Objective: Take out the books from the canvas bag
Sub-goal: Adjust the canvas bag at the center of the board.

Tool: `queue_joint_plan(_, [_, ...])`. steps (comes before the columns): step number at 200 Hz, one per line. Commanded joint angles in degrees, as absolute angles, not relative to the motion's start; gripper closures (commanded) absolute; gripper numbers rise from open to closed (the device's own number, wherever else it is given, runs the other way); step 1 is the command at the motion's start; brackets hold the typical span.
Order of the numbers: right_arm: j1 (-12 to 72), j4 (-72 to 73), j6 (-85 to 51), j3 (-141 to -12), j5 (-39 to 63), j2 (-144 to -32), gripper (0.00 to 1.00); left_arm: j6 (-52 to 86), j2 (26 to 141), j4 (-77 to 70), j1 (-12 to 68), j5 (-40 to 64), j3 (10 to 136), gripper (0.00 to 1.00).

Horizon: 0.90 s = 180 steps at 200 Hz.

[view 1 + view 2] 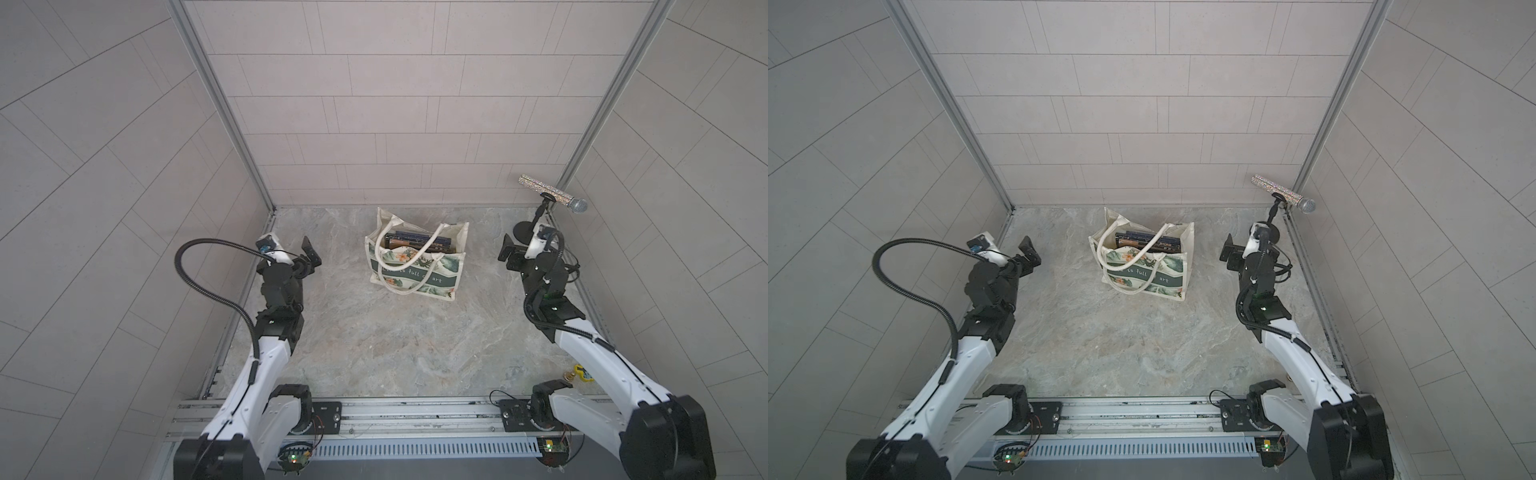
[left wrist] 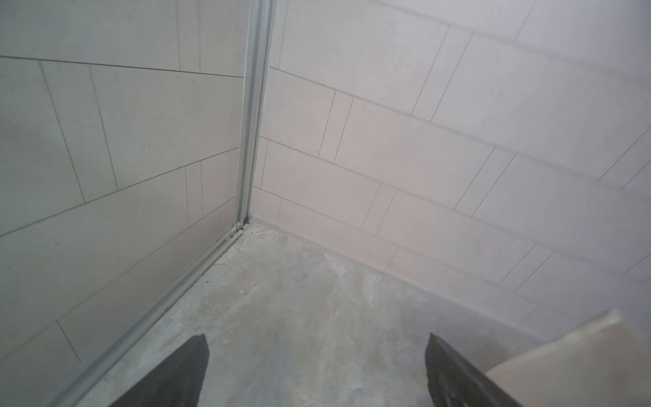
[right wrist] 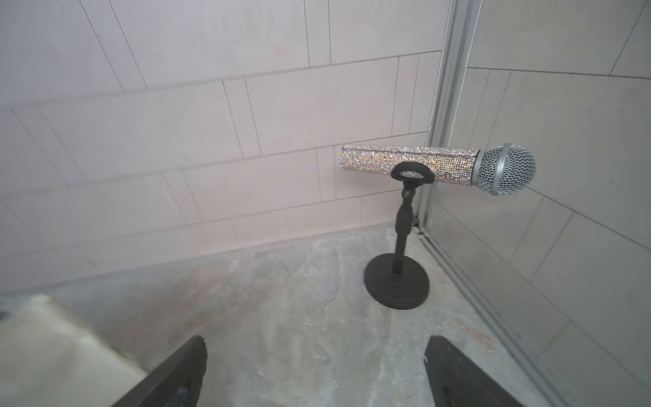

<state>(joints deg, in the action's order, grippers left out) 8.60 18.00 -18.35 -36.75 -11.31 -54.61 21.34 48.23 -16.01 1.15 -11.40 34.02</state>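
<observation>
Mostly hidden books (image 1: 409, 238) inside canvas bag (image 1: 441, 271)

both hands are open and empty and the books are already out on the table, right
Not quite: the books are inside the canvas bag, seen through its open top in both top views. The left hand and right hand are indeed open and empty.

Marbled tabletop (image 1: 374, 332): canvas bag (image 1: 415, 272), microphone stand (image 3: 397, 282)

glittery microphone (image 3: 451, 165) on a black stand (image 3: 397, 282), far right corner of marbled table (image 1: 395, 340)
</observation>
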Motion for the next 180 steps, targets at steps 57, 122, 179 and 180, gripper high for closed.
queue_joint_plan(57, [12.17, -21.72, -33.51, -54.07, -7.21, -48.61, 0.0, 33.23, 43.68, 23.32, 2.5, 6.02, 56.13, 0.0])
queue_joint_plan(122, [25.62, -36.03, -30.39, -62.89, -15.1, -57.65, 0.0, 30.78, 57.66, 38.91, 7.97, 11.22, 69.96, 0.0])
queue_joint_plan(179, [30.34, -36.32, -30.44, -69.45, -9.72, -64.49, 0.0, 23.94, 71.47, 44.45, 20.07, 3.72, 82.03, 0.0])
queue_joint_plan(180, [30.38, -36.44, -30.43, -69.66, -9.65, -64.63, 0.0, 23.83, 71.86, 44.64, 20.14, 3.84, 82.32, 0.0])
